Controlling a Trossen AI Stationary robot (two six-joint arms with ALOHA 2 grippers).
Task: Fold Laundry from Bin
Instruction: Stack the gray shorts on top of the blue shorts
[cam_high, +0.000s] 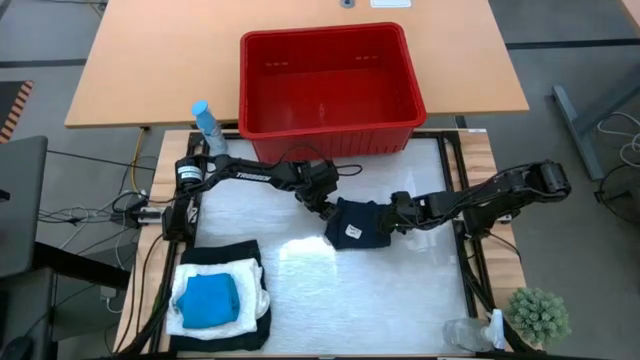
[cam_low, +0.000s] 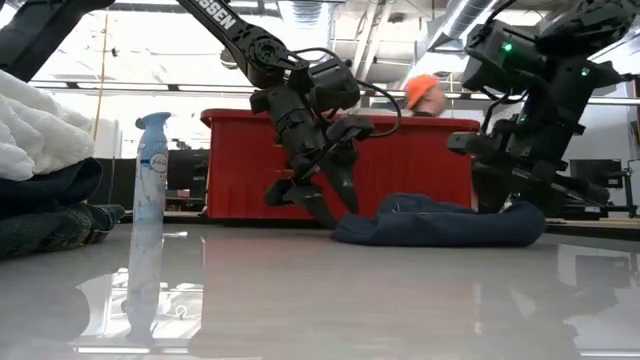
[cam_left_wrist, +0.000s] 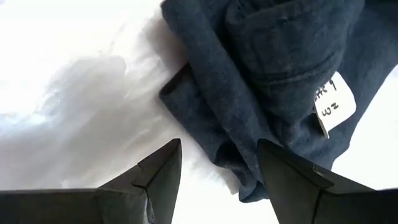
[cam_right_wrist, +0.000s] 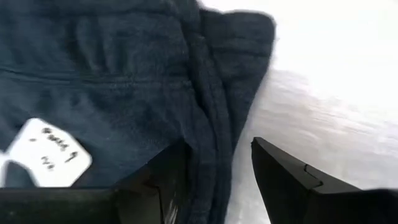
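Table (cam_high: 400, 300): garment (cam_left_wrist: 261, 74) tag (cam_left_wrist: 334, 102) in high and wrist views.

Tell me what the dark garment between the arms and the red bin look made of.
Dark navy folded garment: looks like soft woven cotton, matte, perhaps light denim; stitched seams, limp folds and a white paper tag show. Red rectangular bin: apparently moulded plastic, smooth with a slight sheen, rigid rim and tapered walls.

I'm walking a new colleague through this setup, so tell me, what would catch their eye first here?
Probably the dark blue garment bunched at the middle of the white table, with the left hand and the right hand both open at its opposite edges. Next, the big red bin behind it, which looks empty from above. Then the folded stack at the front left corner, a bright blue piece on a white one over black cloth.
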